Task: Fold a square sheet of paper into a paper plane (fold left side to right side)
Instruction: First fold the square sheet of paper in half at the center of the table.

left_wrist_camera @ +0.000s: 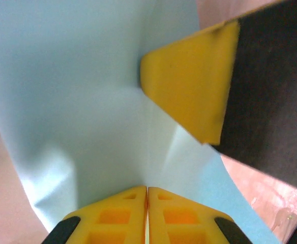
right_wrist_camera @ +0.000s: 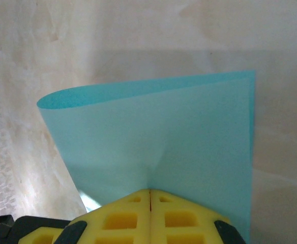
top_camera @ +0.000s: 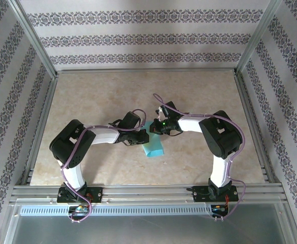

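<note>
Paper first: the square sheet of paper (top_camera: 154, 147) is mid-table between the two wrists, doubled over on itself. Whether its lower edge rests on the tabletop (top_camera: 97, 101) or hangs just off it, I cannot tell.

The left gripper (left_wrist_camera: 147, 195) is pressing on top of the sheet, its yellow pads pressed together with no paper caught between them. The right gripper (right_wrist_camera: 149, 198) is pressing down on it as well, jaws fully together. In the left wrist view one of the right arm's yellow fingers (left_wrist_camera: 189, 86) bears on the paper from the far side, so the two grippers sit close together.

From the right wrist, the bend along the top left is a soft rounded curl, not a pressed crease, while the layers appear to meet along one straight edge on the right. My judgement is that the right gripper's press holds the layers in place so the left-to-right fold stays square. Flattening the curl looks like the next need, and a slipping layer is the main risk
</note>
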